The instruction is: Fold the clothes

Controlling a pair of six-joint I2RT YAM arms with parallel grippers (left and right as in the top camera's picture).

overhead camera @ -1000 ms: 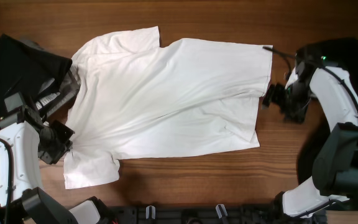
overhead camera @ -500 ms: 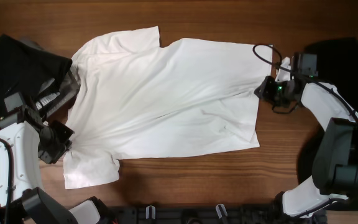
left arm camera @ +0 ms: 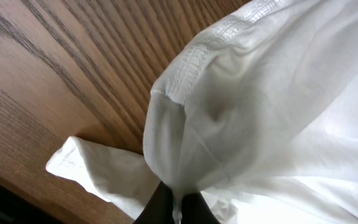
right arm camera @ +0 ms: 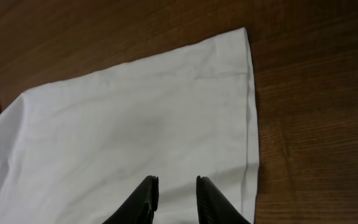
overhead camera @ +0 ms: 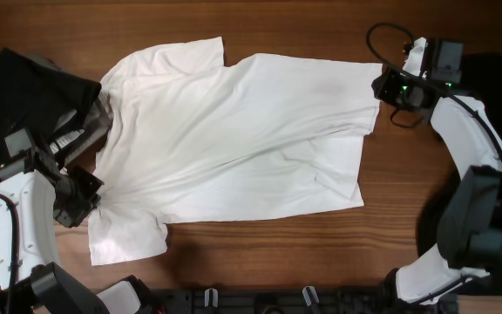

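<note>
Left wrist: left tool [left arm camera: 178, 208] pinches white T-shirt [left arm camera: 260, 112]

My left arm [overhead camera: 11, 222] is a smooth white shell, rounded along its length, with chunky black joints at either end. My right arm [overhead camera: 471, 131] is built the same way: white links with black housings at the joints. A thin black cable [overhead camera: 378, 37] curls in a loop at its wrist, beside a boxy black camera [overhead camera: 447, 58]. A small green light [overhead camera: 402, 90] glows on the black wrist block. My right fingers [right arm camera: 146, 200] are matte black, narrow and rounded at the tips. My left fingers [left arm camera: 161, 205] are dark too, and mostly hidden.
</note>
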